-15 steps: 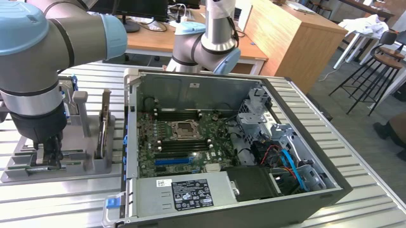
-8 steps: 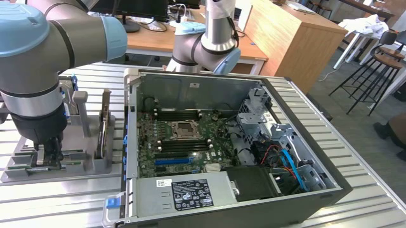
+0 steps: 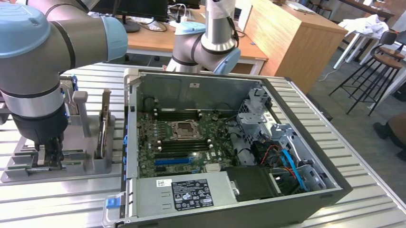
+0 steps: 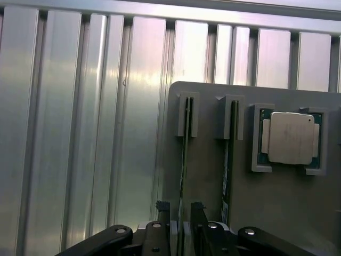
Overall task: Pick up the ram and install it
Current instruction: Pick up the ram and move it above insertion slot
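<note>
Exterior view. My pincer [image 3: 49, 154], on its grey-and-blue arm [image 3: 44, 61], points down into a grey holder [image 3: 82, 164] on the ribbed metal tabletop [image 3: 57, 209]. The holder sits to the exterior view's left of the open computer case [image 3: 311, 199]. A ram stick [image 3: 101, 128] stands on edge in the holder, between my pincer's fingers. Inside the case lies the motherboard [image 3: 149, 142], with a processor socket [image 3: 188, 129] and a blue slot [image 3: 172, 161].

The table [image 4: 80, 138] is silver with lengthwise ribs, the holder [image 4: 205, 176] plain grey, the ram [image 4: 184, 160] dark green along its edge, the processor [image 4: 290, 137] matt silver on green, the gripper [image 4: 180, 209] black, the motherboard [image 3: 159, 142] green with a blue slot [image 3: 172, 161], and the arm [image 3: 38, 71] grey with pale blue caps.
</note>
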